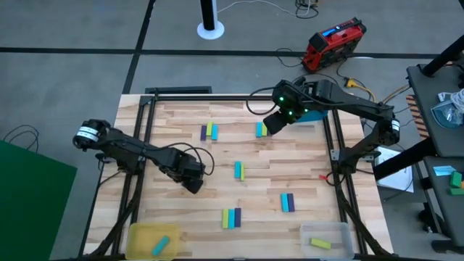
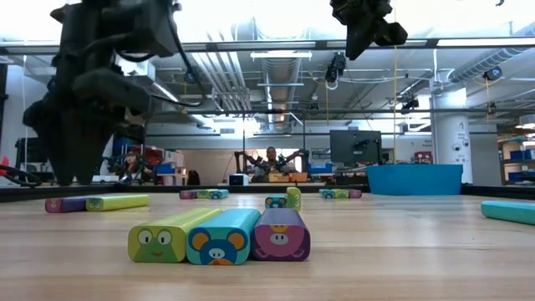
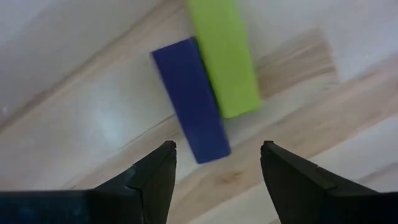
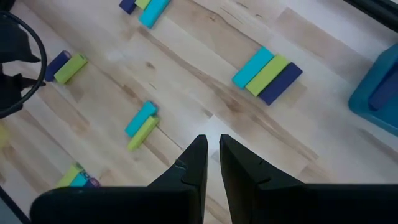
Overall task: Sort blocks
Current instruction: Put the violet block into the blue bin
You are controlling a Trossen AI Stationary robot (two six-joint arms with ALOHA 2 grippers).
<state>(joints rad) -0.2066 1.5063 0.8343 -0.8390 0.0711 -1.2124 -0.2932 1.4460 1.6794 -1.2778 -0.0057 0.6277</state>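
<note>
Blocks lie in small groups on the wooden table (image 1: pixel 174 119). In the low view a yellow-green, cyan and purple trio (image 2: pixel 221 238) lies nearest. My left gripper (image 3: pixel 217 146) hangs open just above a purple block (image 3: pixel 189 96) and a yellow-green block (image 3: pixel 224 56) lying side by side; its fingertips stand apart at the purple block's near end. In the high view the left gripper (image 1: pixel 192 180) hides this pair. My right gripper (image 4: pixel 213 140) is shut on nothing, high over the far right part of the table (image 1: pixel 275 125), near a cyan, green and purple trio (image 4: pixel 267 71).
A yellow tray (image 1: pixel 141 233) with a cyan block stands at the near left. A clear tray (image 1: pixel 341 230) with a yellow-green block stands at the near right. A blue tray (image 4: pixel 379 93) holding a purple block sits at the far right. Other groups (image 1: pixel 238 170) (image 1: pixel 288 202) lie mid-table.
</note>
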